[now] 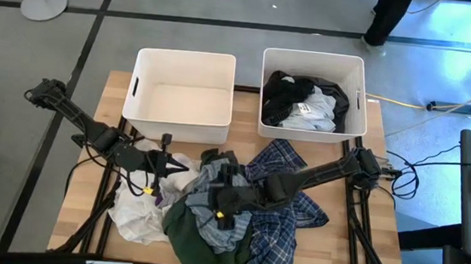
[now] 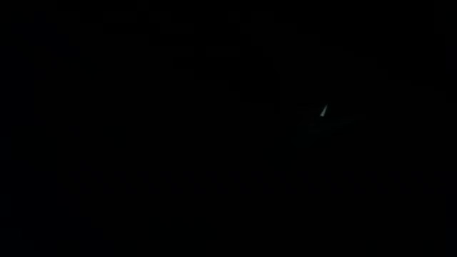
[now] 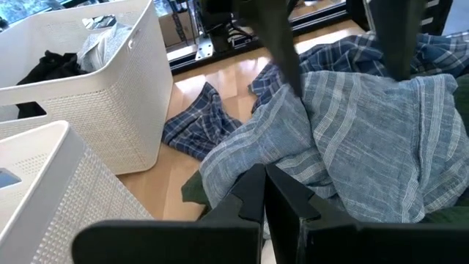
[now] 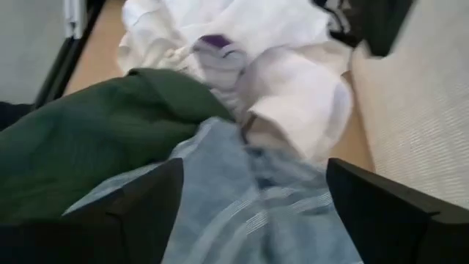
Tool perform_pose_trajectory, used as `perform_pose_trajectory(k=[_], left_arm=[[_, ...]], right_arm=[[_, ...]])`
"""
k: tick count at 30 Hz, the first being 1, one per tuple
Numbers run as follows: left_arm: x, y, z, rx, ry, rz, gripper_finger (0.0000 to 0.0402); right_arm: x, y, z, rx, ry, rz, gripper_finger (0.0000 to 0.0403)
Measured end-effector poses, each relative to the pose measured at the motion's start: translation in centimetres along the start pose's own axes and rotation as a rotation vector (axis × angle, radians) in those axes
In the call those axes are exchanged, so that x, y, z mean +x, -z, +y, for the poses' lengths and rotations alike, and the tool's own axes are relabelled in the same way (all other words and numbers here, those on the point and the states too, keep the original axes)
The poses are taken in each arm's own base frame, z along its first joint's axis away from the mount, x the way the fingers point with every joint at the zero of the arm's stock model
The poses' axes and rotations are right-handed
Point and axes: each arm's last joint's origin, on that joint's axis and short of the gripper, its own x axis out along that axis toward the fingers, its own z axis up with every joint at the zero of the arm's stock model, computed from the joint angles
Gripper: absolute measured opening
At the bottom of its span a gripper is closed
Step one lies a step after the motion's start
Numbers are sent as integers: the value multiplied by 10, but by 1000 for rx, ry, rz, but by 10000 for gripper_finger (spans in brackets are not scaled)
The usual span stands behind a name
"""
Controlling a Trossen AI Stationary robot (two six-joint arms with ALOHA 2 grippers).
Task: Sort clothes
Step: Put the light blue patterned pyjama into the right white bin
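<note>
Right gripper [image 1: 222, 209] is over the clothes pile [image 1: 220, 208], fingers spread wide above the grey-blue shirt [image 4: 242, 213], holding nothing. Left gripper [image 1: 161, 175], fingers together, is beside the white garment [image 1: 139, 213].

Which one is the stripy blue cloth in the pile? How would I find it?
Start at the two white bins at the table's far side, then drop to the heap of clothes in front of them. In the heap's middle, under the open right gripper, lies the pale blue cloth. Its thin white stripes set it apart from the plain green garment, the white one and the darker plaid shirt.
</note>
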Motion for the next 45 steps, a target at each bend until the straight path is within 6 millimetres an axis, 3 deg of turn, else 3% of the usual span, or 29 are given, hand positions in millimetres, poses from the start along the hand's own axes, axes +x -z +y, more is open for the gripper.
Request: perform_pose_trajectory(k=[10,18,22,28,32,40,45], left_arm=[[0,1,-1,-17,4,10,1],[0,1,-1,-3,4,9,1],[0,1,-1,-3,4,9,1],[0,2,-1,-9,30,19,1],[0,7,-3,-45,73,59,1],[22,54,-20,-166,107,89,1],[36,57,-26,-185,142,22,1]], right_arm=[[-21,27,21,91,46,239,355],[-49,31,38,80,137,178,355],[-41,41,39,112,161,191,355],[-16,55,46,181,18,166,355],[-8,67,47,192,22,174,355],[7,79,47,228,8,124,355],[0,69,49,216,-97,149,355]])
